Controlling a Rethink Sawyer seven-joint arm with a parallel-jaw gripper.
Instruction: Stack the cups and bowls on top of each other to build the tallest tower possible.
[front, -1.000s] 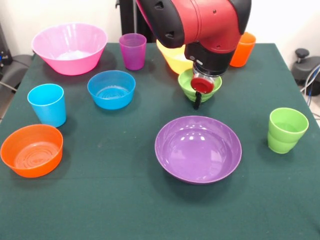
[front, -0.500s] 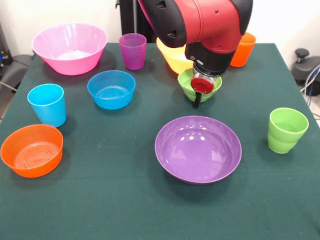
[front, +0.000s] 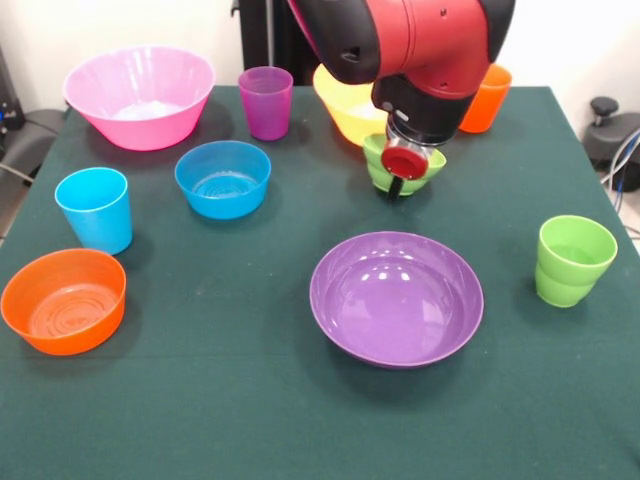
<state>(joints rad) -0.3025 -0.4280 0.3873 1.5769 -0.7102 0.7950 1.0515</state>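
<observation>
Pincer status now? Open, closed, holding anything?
Pincer: closed on the green bowl, gripping its rim; bowl looks lifted off the table.

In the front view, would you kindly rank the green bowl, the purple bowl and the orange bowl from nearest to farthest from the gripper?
1. Green bowl, right at the gripper.
2. Purple bowl, just below it in the picture.
3. Orange bowl, far off at the left edge.

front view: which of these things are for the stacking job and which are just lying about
For the job:
- pink bowl
- yellow bowl
- purple bowl
- blue bowl
- green bowl, at the gripper
- orange bowl
- purple cup
- orange cup
- blue cup
- green cup

Just lying about:
- nothing on the table
</observation>
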